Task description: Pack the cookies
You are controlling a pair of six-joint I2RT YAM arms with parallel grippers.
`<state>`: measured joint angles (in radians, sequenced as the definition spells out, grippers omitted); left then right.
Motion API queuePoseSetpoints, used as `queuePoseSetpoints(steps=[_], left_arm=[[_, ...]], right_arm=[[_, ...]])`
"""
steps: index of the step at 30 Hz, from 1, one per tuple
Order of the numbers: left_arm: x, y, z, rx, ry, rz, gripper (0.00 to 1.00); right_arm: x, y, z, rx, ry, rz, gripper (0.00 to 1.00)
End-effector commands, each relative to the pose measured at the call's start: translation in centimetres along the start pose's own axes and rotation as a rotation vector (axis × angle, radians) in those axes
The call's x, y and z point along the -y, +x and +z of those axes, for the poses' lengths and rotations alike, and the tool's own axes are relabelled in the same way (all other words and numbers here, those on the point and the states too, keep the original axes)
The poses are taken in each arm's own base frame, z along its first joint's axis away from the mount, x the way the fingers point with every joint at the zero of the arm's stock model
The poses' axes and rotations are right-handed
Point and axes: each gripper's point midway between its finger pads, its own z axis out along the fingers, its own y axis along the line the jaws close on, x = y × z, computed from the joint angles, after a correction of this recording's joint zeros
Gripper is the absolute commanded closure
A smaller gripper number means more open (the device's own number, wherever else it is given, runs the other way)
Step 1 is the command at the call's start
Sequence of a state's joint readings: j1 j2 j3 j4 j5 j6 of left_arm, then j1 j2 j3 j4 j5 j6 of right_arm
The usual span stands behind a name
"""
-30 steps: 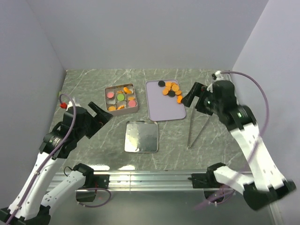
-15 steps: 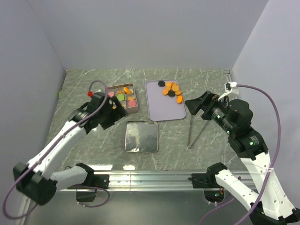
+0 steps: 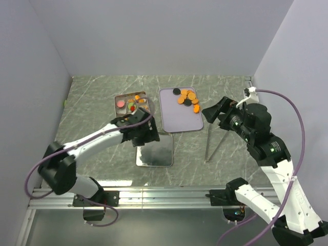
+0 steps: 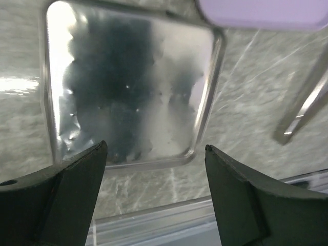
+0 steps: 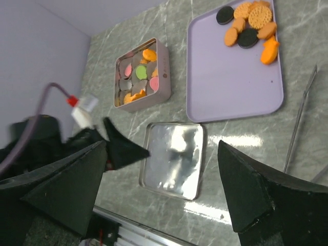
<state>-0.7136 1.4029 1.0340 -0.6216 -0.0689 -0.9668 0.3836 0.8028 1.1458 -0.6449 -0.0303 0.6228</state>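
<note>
Orange and black cookies (image 3: pixel 187 98) lie at the far right corner of the lavender tray (image 3: pixel 177 117); they also show in the right wrist view (image 5: pixel 251 25). More cookies, orange, pink and green, fill the open square tin (image 3: pixel 124 102), seen in the right wrist view too (image 5: pixel 142 77). My left gripper (image 3: pixel 146 137) is open and empty, hovering over the far edge of the shiny upturned lid (image 4: pixel 128 87). My right gripper (image 3: pixel 209 111) is open and empty, held high beside the tray's right edge.
The shiny lid (image 3: pixel 154 151) lies in front of the tin and tray. Metal tongs (image 3: pixel 214 141) lie on the marble table right of the tray, also in the right wrist view (image 5: pixel 300 123). My left arm crosses over the tin's near side. Grey walls enclose the table.
My left arm swung from the table's left side to the right, past the tin, and now hovers over the lid. My right gripper drew back slightly and stays open.
</note>
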Motion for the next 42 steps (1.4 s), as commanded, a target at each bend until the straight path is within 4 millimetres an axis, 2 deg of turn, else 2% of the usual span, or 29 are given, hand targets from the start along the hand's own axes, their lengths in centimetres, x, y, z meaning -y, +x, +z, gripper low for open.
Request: queuePoseSetpoints(steps=[1, 2, 5, 14, 16, 20, 25, 29, 33, 35, 37, 40, 42], left_arm=[[2.7, 1.1, 1.4, -0.011, 0.03, 0.129, 0.18], [2.4, 1.6, 1.7, -0.034, -0.005, 0.141, 0.18], [3.5, 2.6, 3.4, -0.07, -0.027, 0.157, 0.25], [6.8, 6.2, 8.1, -0.118, -0.118, 0.224, 0.27], [6.6, 6.9, 8.4, -0.127, -0.161, 0.243, 0.28], [6.5, 7.3, 9.9, -0.11, -0.24, 0.264, 0.31], [5.8, 7.8, 11.2, -0.11, -0.301, 0.295, 0.49], [5.2, 8.7, 12.2, -0.135, -0.317, 0.308, 0.69], [5.1, 9.0, 12.3, -0.15, -0.326, 0.322, 0.85], [5.0, 9.0, 12.0, -0.149, -0.327, 0.324, 0.97], [5.2, 8.8, 11.4, -0.138, -0.321, 0.315, 0.99], [6.3, 7.9, 9.5, -0.116, -0.283, 0.296, 1.0], [7.6, 6.9, 7.5, -0.098, -0.246, 0.283, 0.99]], right_arm=[[0.4, -0.4, -1.7, 0.032, 0.039, 0.082, 0.05], [0.3, -0.3, -2.3, 0.024, 0.04, 0.092, 0.06], [0.3, -0.3, -3.2, 0.029, 0.017, 0.041, 0.07], [1.4, -0.9, -5.4, 0.061, 0.042, -0.126, 0.07], [1.7, -0.7, -5.9, 0.07, 0.047, -0.128, 0.07], [2.1, 0.2, -6.2, 0.057, 0.039, -0.138, 0.07], [2.6, 1.0, -6.0, 0.031, 0.04, -0.174, 0.07], [2.8, 0.9, -6.1, 0.038, 0.043, -0.189, 0.07], [2.8, 1.0, -5.8, 0.037, 0.045, -0.194, 0.07], [3.0, 1.0, -5.7, 0.034, 0.051, -0.194, 0.07], [3.0, 1.0, -5.7, 0.037, 0.051, -0.188, 0.07], [2.7, 0.9, -5.7, 0.04, 0.043, -0.179, 0.07], [2.0, 0.0, -6.0, 0.057, 0.032, -0.172, 0.07]])
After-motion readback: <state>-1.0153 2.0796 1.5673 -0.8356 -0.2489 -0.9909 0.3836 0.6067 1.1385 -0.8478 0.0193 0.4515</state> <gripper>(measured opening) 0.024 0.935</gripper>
